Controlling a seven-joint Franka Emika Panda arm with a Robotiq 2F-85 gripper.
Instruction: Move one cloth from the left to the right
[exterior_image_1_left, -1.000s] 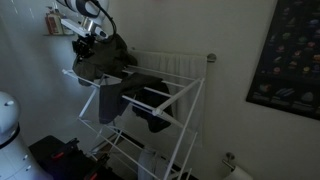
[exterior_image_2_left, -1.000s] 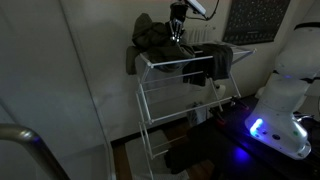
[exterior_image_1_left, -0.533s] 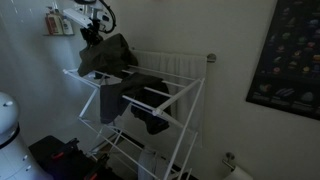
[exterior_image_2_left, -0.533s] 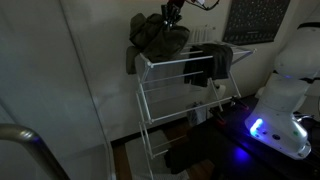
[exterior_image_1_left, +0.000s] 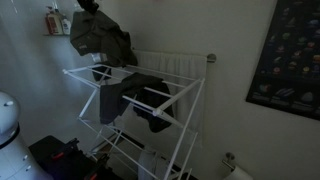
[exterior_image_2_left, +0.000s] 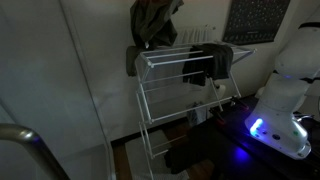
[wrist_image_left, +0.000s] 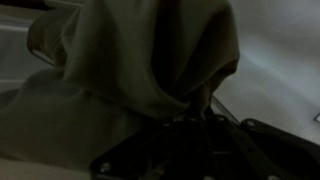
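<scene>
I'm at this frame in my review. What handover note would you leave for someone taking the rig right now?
Gripper: shut on the cloth, pinching a fold near its top.
Cloth: hangs bunched from the gripper, above one end of the rack. I can't tell if its hem is fully clear of the rails.
Grey cloth and black cloth are draped on the rack.
Done: grasp and lift.
Left: probably carry the cloth to the rack's other end, drape it over the rails and release.
</scene>
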